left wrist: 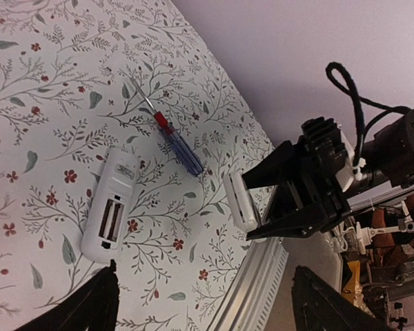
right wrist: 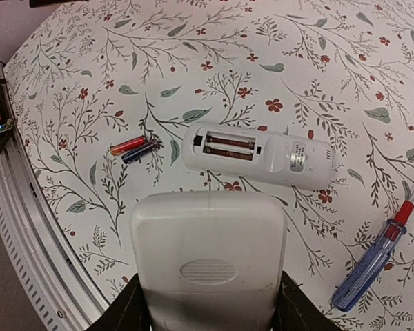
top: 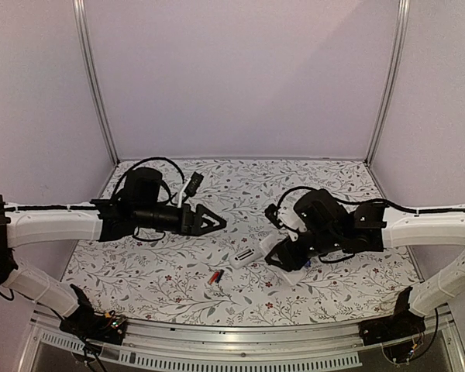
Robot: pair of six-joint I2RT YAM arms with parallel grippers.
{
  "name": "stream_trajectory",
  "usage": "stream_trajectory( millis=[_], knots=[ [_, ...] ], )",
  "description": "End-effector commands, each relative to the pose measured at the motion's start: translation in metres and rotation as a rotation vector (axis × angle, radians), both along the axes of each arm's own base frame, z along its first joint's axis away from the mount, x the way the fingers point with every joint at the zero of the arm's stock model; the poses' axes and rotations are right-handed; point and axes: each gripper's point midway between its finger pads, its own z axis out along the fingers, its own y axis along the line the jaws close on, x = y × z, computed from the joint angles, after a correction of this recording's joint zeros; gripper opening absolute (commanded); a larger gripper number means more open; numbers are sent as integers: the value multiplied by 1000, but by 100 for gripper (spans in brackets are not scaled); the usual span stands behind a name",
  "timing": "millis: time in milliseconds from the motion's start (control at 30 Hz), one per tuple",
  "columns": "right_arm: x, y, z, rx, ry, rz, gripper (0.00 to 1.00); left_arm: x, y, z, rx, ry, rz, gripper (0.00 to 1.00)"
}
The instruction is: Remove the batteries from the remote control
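The white remote control (right wrist: 262,157) lies on the flowered cloth with its long recess (right wrist: 229,146) facing up. Two dark reddish rows show inside it; I cannot tell if they are batteries. Two small batteries (right wrist: 134,147) lie side by side on the cloth just left of the remote, and they also show in the top view as the batteries (top: 215,277). My right gripper (right wrist: 208,303) is shut on a flat white cover plate (right wrist: 208,241), held above the cloth near the remote. My left gripper (left wrist: 207,310) hovers open and empty, with the remote control (left wrist: 110,207) ahead of its left finger.
A screwdriver (left wrist: 176,138) with a red-and-blue handle lies on the cloth beyond the remote, and the right wrist view has the screwdriver (right wrist: 369,265) at its right. The table's metal front rail (left wrist: 252,289) runs close by. Pale walls enclose the back and sides.
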Motion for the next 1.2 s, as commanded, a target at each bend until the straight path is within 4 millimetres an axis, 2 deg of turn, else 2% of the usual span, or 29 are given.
stream_trajectory(
  millis=[0, 367, 533, 867, 1167],
  knots=[
    [-10, 28, 2, 42, -63, 110, 46, -14, -19, -3, -70, 45, 47, 86],
    [-19, 57, -1, 31, -130, 224, 46, -35, -50, -46, -49, 202, -57, 87],
    [-20, 65, -5, 28, -144, 258, 46, -33, -63, -52, -53, 228, -86, 84],
    [-17, 67, -11, -11, -214, 326, 46, -38, -79, -66, -9, 285, -113, 66],
    [-14, 67, -6, -12, -248, 336, 46, -42, -76, -84, 69, 324, -111, 62]
  ],
)
